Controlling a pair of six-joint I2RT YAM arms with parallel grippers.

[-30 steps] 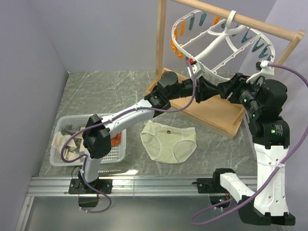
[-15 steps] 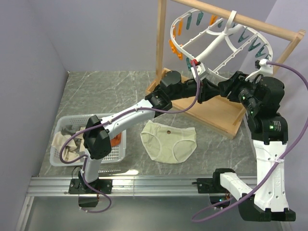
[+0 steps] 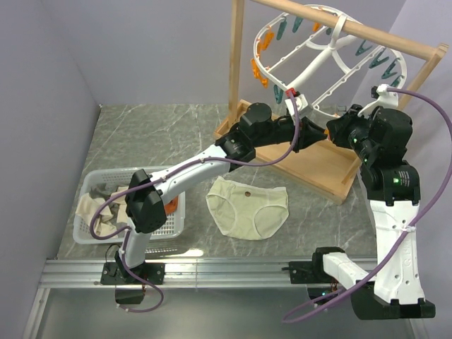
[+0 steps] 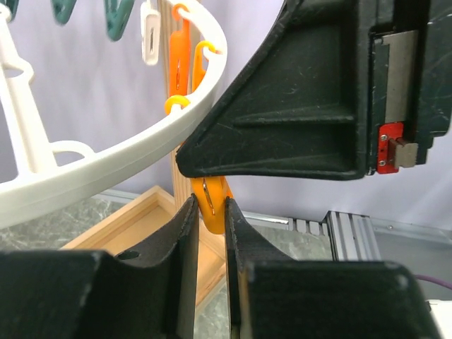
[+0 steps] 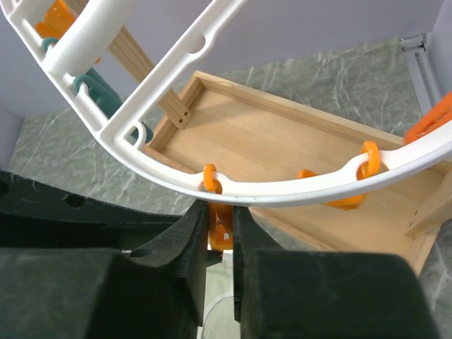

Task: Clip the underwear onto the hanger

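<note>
The hanger (image 3: 318, 60), a white oval rack with orange and teal clothespins, hangs tilted from the wooden bar. Both grippers meet under its lower rim. My left gripper (image 3: 311, 134) (image 4: 210, 212) is shut on an orange clothespin (image 4: 212, 205) hanging from the rim (image 4: 127, 159). My right gripper (image 3: 326, 131) (image 5: 220, 219) is shut on an orange clothespin (image 5: 222, 229) below the rim (image 5: 282, 191); its black body fills the upper right of the left wrist view. The underwear (image 3: 248, 208), pale cream, lies flat on the table, apart from both grippers.
The wooden frame stand has a post (image 3: 236, 56), a top bar (image 3: 395, 39) and a base tray (image 3: 311, 166) under the hanger. A white basket (image 3: 169, 229) of cloths, one orange (image 3: 169, 205), sits at the left by the left arm.
The right gripper has shut on the orange clothespin. Both grippers shifted slightly down, and the hanger swung and tilted with them.
</note>
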